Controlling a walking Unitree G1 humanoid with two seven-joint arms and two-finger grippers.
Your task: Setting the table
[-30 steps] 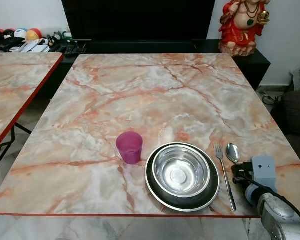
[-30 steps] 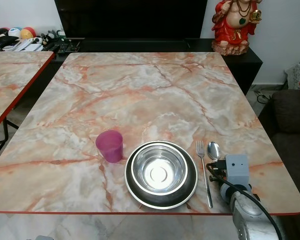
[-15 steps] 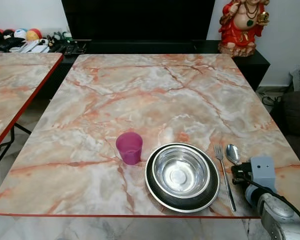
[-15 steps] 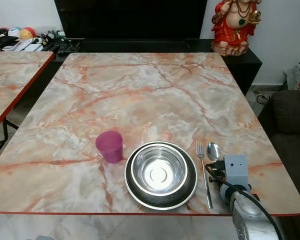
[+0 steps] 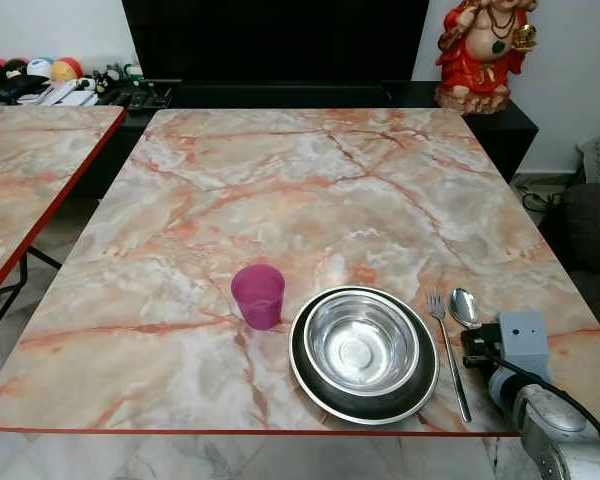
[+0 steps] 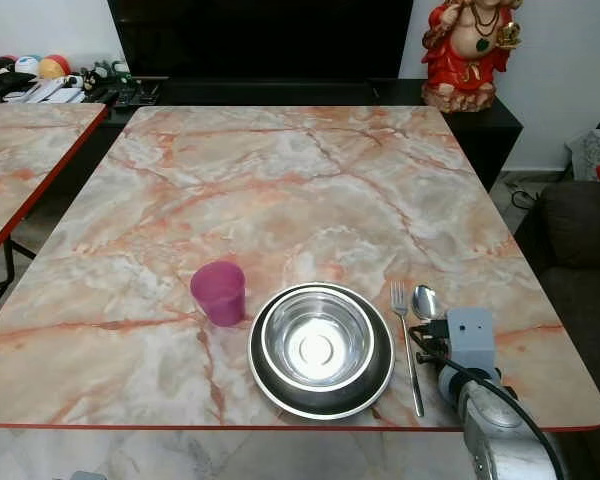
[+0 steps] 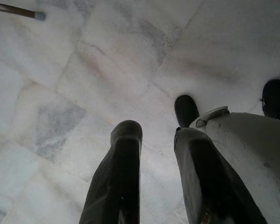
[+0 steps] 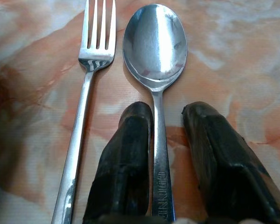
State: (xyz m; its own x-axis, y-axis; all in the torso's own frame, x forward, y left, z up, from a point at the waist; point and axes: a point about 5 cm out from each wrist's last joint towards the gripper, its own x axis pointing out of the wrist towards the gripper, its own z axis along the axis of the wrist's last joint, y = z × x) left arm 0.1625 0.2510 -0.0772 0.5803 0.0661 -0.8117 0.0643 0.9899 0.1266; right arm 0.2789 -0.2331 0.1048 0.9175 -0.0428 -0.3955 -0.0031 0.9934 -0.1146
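Two black fingers (image 8: 126,163) of the right end effector (image 8: 165,158) straddle the spoon (image 8: 156,44) handle, parted, one touching it, the other just clear; no firm grip evident.
Spoon lies flat on the marble worktop (image 5: 310,190), fork (image 5: 448,345) just beside it, then steel bowl (image 5: 362,343) on dark plate (image 5: 310,375), pink cup (image 5: 258,295) beyond. Left end effector (image 7: 156,172) hangs over floor tiles (image 7: 84,70), fingers apart, empty.

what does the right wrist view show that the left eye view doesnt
Only the right wrist view shows the gripper's two black fingers apart, straddling the spoon handle, one touching it, and the lettering stamped on it. Only the left eye view shows the purple cup, the steel bowl in its dark plate and the red statue. Both show the fork, spoon and marble table.
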